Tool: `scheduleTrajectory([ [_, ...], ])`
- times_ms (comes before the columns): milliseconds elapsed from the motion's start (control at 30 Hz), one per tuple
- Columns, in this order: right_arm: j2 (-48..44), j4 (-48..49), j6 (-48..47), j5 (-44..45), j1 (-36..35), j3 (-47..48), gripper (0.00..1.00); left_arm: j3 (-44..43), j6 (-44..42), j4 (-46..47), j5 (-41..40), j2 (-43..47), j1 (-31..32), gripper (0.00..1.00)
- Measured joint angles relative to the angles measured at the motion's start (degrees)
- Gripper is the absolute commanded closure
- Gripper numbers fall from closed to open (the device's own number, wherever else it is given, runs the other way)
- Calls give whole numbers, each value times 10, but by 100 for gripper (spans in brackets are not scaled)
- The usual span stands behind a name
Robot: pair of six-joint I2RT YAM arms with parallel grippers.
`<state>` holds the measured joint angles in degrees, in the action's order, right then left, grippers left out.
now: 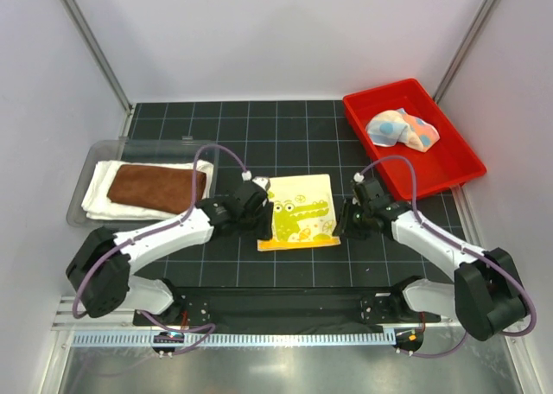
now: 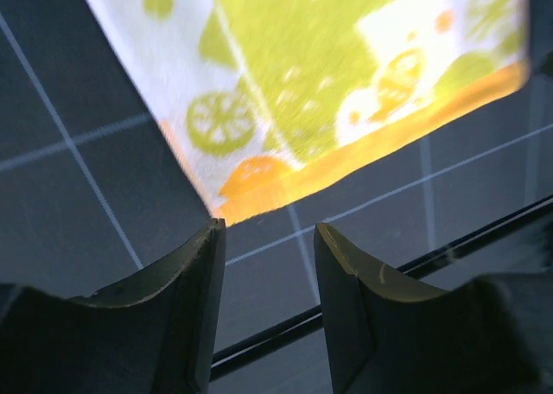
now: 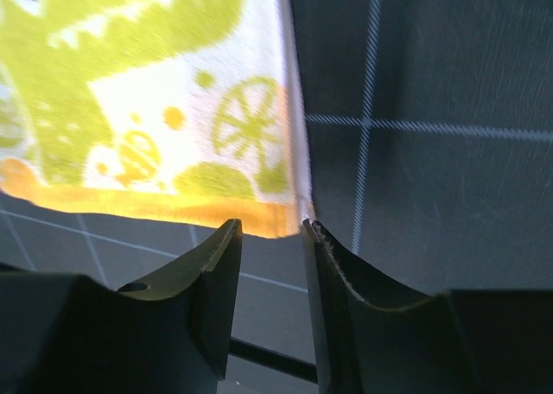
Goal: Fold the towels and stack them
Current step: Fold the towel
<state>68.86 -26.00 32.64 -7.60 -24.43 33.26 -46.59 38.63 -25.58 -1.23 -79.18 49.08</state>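
Note:
The yellow towel with the green crocodile (image 1: 298, 211) lies flat on the dark grid mat between my two grippers. My left gripper (image 1: 259, 212) is at its near-left corner. In the left wrist view the gripper (image 2: 270, 238) is open and empty, and the towel's orange-hemmed corner (image 2: 251, 182) lies just past the tips. My right gripper (image 1: 350, 218) is at the near-right corner. It (image 3: 271, 230) is open too, with the towel (image 3: 147, 109) just beyond it. The brown towel (image 1: 160, 187) rests folded on the cream-white one (image 1: 104, 206). The pastel towel (image 1: 402, 130) lies crumpled.
A clear tray (image 1: 82, 174) at the left holds the brown and cream towels. A red bin (image 1: 458, 174) at the back right holds the pastel one. White walls close in the mat on three sides. A black rail (image 1: 276, 303) runs along the near edge.

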Motion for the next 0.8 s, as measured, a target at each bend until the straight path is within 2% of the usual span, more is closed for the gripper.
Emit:
scheduleTrajectory([
  [67,-5,-9,2,0,0,27,51,-43,-8,-20,-16,18,-9,50],
  [200,29,3,-34,-13,7,104,54,-138,-58,-25,-11,0,-68,54],
  [400,205,61,-114,-91,62,258,62,-248,-142,0,56,-126,-177,55],
  [433,233,69,-122,-104,70,276,62,-256,-153,1,66,-150,-187,60],
  [700,415,87,-172,-150,110,371,65,-331,-197,-27,133,-315,-227,61],
  [800,441,78,-188,-157,116,398,62,-368,-212,-42,145,-349,-238,59],
])
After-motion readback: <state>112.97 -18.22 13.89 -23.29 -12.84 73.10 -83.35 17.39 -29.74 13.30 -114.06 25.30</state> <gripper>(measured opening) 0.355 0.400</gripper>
